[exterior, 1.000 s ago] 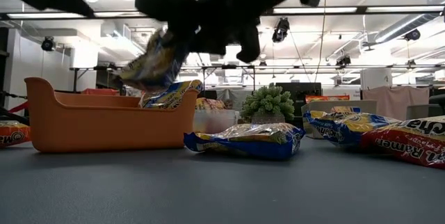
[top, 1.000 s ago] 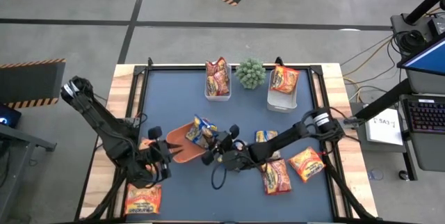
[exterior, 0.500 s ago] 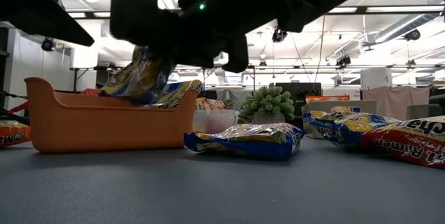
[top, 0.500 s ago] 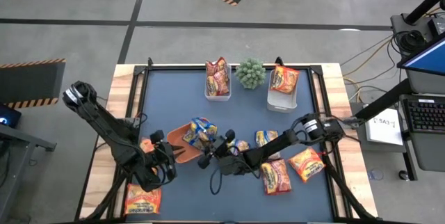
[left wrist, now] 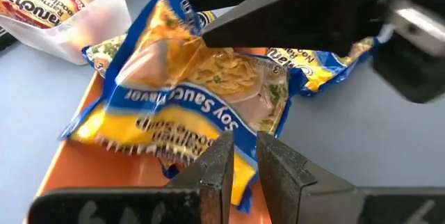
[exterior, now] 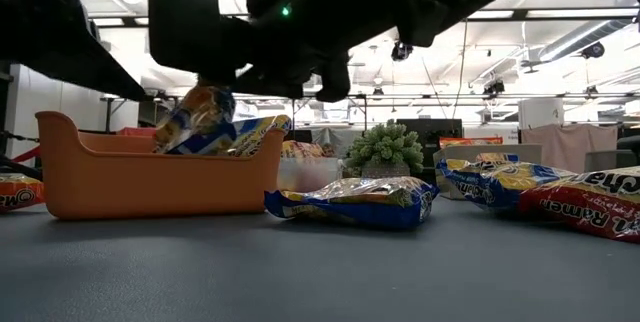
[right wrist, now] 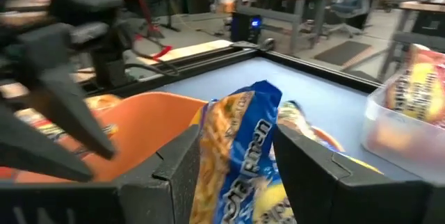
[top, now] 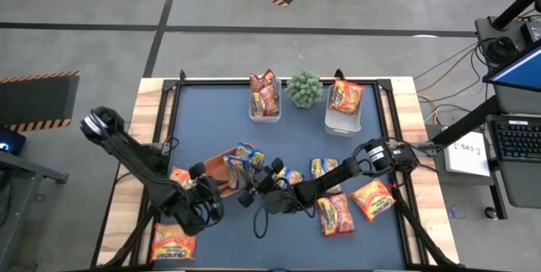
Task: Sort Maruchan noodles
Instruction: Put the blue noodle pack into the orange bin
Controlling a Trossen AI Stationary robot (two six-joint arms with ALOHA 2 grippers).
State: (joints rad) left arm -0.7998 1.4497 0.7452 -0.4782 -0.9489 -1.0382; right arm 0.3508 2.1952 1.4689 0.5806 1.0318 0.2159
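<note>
An orange tray (top: 215, 175) sits left of the table's middle. A yellow-and-blue noodle packet (exterior: 195, 117) stands on end inside it, leaning on another yellow-and-blue packet (exterior: 250, 132). My right gripper (right wrist: 236, 140) reaches in level from the table's right, open. Its fingers stand either side of the standing packet's (right wrist: 240, 154) upper end. My left gripper (left wrist: 243, 172) hovers at the tray's near end. Its fingers are shut to a narrow slit, with nothing between them. My right gripper has a finger on each flat face of the standing packet's upper end (right wrist: 229, 123). Whether the fingers touch it I cannot tell. The packet's lower end rests inside the tray.
Two clear tubs at the far edge hold red-orange packets (top: 265, 95) and an orange packet (top: 345, 96); a small plant (top: 304, 89) stands between them. Loose packets lie right of the tray (top: 321, 167), (top: 336, 213), (top: 372, 198), and near the left edge (top: 173, 242).
My right gripper has carried the yellow-and-blue packet toward the table's left and down over the tray. The packet, lifted clear before, now stands lower with its bottom end inside the tray. My left gripper has come down and moved toward the tray.
</note>
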